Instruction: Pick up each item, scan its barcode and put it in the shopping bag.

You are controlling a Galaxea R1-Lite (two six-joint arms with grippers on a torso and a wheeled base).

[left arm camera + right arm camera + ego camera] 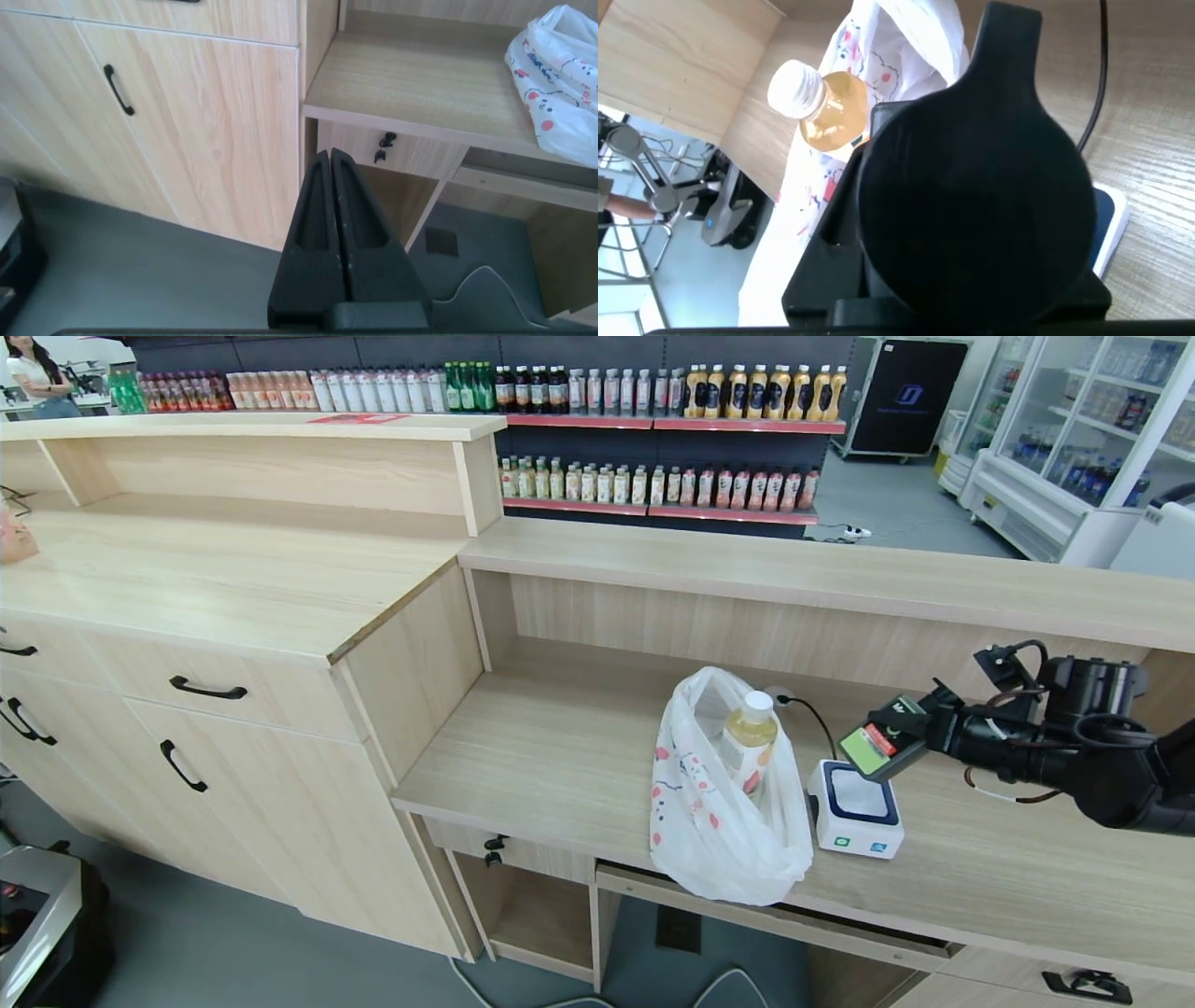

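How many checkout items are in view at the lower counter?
2. A bottle stands inside the shopping bag; a green-and-red pack is held in the right gripper close above the scanner. The bag's folds may hide more.

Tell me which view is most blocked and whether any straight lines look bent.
Right wrist view: the dark round item in the right gripper hides much of the scanner; head view: the straight counter edge bows, lens distortion.

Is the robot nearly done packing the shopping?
One bottle already stands in the shopping bag. The right pincer holds a small green item above the scanner. Left to do: getting that item into the bag.
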